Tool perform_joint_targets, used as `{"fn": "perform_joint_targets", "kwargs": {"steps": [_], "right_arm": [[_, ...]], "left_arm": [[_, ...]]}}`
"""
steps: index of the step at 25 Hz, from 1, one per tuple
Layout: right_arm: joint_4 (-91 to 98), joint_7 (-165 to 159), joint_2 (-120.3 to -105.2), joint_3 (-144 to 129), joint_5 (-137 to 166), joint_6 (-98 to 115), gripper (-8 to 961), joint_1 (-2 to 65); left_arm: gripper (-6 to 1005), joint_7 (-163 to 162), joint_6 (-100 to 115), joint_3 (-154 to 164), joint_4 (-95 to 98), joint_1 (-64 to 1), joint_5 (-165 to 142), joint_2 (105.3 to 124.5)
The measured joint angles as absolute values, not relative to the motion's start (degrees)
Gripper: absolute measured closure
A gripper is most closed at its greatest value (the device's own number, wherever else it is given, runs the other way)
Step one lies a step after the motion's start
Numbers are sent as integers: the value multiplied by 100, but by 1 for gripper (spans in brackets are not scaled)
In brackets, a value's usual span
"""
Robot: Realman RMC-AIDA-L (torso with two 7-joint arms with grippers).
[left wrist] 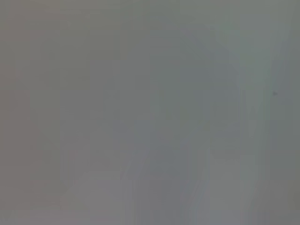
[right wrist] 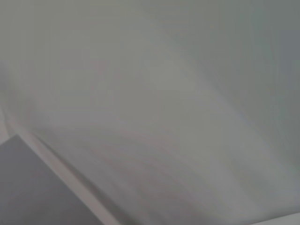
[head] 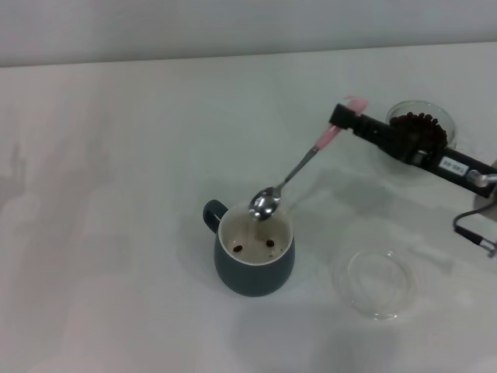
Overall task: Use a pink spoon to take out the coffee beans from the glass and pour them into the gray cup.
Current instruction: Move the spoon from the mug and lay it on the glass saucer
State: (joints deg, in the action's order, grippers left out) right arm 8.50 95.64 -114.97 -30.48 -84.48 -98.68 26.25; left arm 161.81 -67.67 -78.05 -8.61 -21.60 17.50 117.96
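head: high, looking forward-down at white table [head: 116, 194] | left wrist: featureless grey blur | right wrist: grey blur with a sharp-edged dark grey corner at lower left | shared: cannot tell

The gray cup [head: 254, 260] was dark blue-gray outside and cream-white inside, where a few coffee beans [head: 269, 243] lay dark brown (nearly black). The pink spoon [head: 293, 175] had a shiny silver bowl and neck and a pale pink handle end. The right gripper [head: 344, 115] was black. The table [head: 116, 194] was plain white.
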Motion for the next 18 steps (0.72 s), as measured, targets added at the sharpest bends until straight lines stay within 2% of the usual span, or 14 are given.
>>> {"fn": "perform_joint_targets", "kwargs": {"steps": [5, 12, 18], "right_arm": [[1453, 9421, -11450, -3046, -8567, -9951, 746, 2104], [1716, 9239, -11101, -3180, -8530, -10023, 744, 1666], [1727, 9221, -11001, -3357, -8391, -9931, 741, 1483]], "left_arm": [[555, 16181, -6754, -7806, -861, -2211, 1751, 11802], [556, 16181, -6728, -7805, -885, -2251, 1749, 11785], [556, 16180, -6719, -7805, -898, -2304, 1749, 11769]]}}
